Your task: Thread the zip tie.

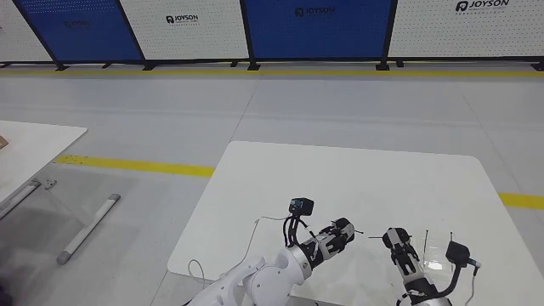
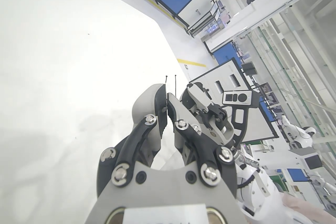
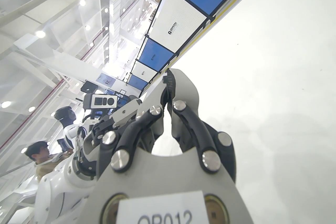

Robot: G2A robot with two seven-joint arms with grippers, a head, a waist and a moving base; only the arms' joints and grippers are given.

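Two zip ties [image 2: 175,84] on the table [image 1: 340,178], just beside the right hand [image 1: 393,236], left hand [image 1: 347,225] farther, the two ties apart from each other.

Logo print on the pegboard panels [image 1: 183,19] beyond the counter [image 1: 357,178]; a letters-and-digits label [image 3: 164,212], partly cut off, on the base of the right tool [image 3: 168,76].

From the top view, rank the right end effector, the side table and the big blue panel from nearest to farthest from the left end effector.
From the left end effector:
1. Right end effector, just beside it.
2. Side table, off to the robot's left across the floor.
3. Big blue panel, at the far wall ahead.
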